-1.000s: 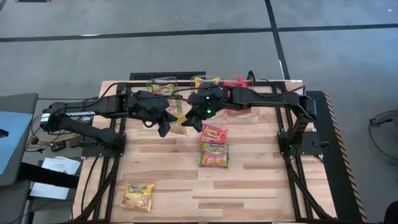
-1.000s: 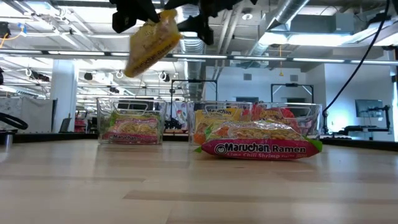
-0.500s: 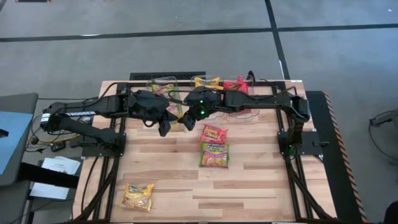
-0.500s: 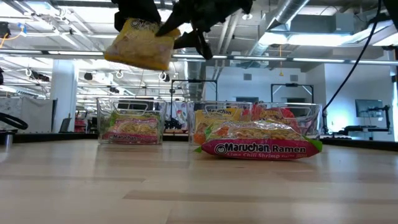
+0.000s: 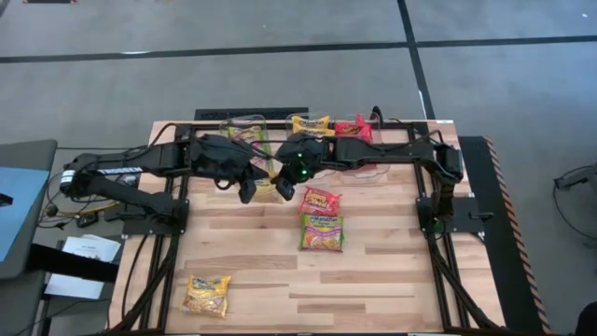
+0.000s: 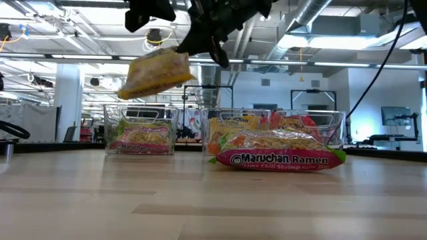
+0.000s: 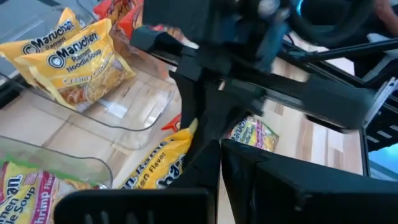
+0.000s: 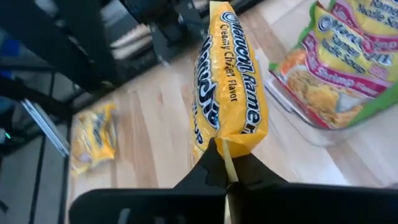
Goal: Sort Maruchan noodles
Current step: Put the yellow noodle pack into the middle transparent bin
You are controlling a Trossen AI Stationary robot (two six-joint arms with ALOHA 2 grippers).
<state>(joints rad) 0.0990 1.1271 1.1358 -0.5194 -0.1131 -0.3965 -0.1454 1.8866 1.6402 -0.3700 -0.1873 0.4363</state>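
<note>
Mid-air handover over the far middle of the table (image 5: 242, 252), just in front of the clear bins (image 6: 140, 130) along the far edge. The yellow packet (image 6: 155, 72) (label reads Creamy Chicken Flavor in the right wrist view) hangs well above the wood, clear of everything. Right gripper (image 8: 227, 163) is closed, pinching the packet's crimped end seam; the fingers (image 8: 200, 174) meet on the thin flap, not on the noodle block. Left gripper (image 5: 247, 189) is also shut and sits right beside the packet; whether it has a hold on the far end I cannot tell, since the right arm blocks the left wrist view. Handling estimate: light, glossy film, likely slippery; the dry noodle brick inside is stiff but brittle, so a hard squeeze across the body risks cracking it. The seam flap looks the safer hold, though the packet will swing and tilt from it, as the low view shows it hanging at a slant. Other packets: two near the table's centre (image 5: 321, 219), one yellow near the front-left corner (image 5: 206, 294), several already in the bins.
</note>
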